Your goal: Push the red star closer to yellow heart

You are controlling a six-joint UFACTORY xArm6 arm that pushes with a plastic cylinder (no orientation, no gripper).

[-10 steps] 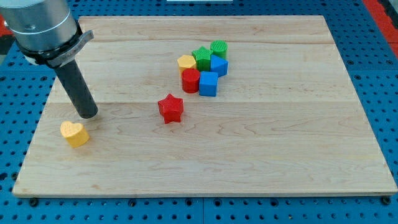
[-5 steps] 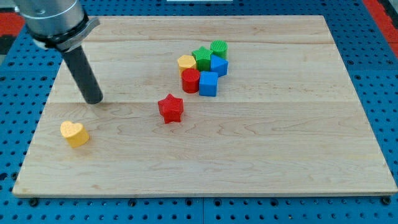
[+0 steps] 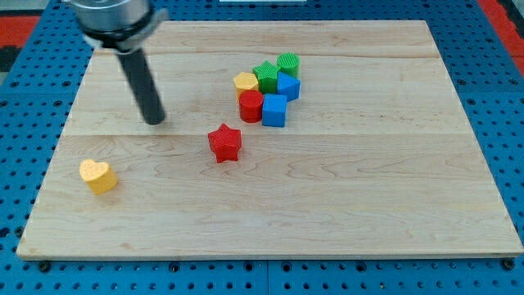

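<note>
The red star [image 3: 224, 142] lies near the middle of the wooden board [image 3: 368, 188]. The yellow heart [image 3: 97, 175] lies far to its left and a little lower, near the board's left edge. My tip [image 3: 154, 120] touches the board up and to the left of the red star, well apart from it, and up and to the right of the yellow heart. It touches no block.
A tight cluster sits up and right of the red star: a yellow hexagon-like block [image 3: 246, 83], a green star [image 3: 265, 75], a green cylinder [image 3: 288, 64], a red cylinder [image 3: 250, 106] and two blue blocks [image 3: 274, 110] [image 3: 288, 86].
My tip has moved right and slightly up, from just above the yellow heart toward the red star. No block has moved.
</note>
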